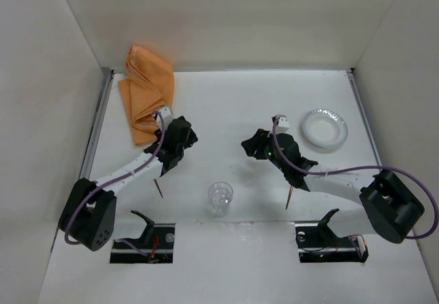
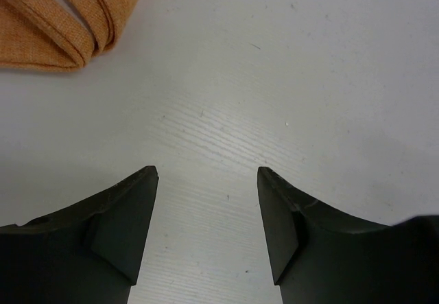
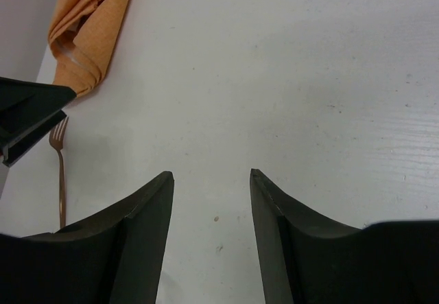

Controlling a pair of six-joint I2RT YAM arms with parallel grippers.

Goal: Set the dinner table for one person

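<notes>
The dinner table [image 1: 233,105] is a white tabletop with metal side rails. A crumpled orange cloth [image 1: 144,91] lies at its back left, and also shows in the left wrist view [image 2: 62,16] and the right wrist view [image 3: 86,29]. A silvery plate [image 1: 325,127] sits at the right. A clear cup [image 1: 220,197] stands near the front centre. A copper fork [image 3: 60,173] lies under my left arm, its handle showing in the top view [image 1: 159,188]. My left gripper [image 1: 186,139] [image 2: 207,173] is open and empty over bare table beside the cloth. My right gripper [image 1: 250,146] [image 3: 211,175] is open and empty over mid-table.
A second copper utensil [image 1: 290,197] lies partly under my right arm; I cannot tell its kind. White walls enclose the back and both sides. Two arm bases with dark recesses [image 1: 140,242] [image 1: 329,243] sit at the near edge.
</notes>
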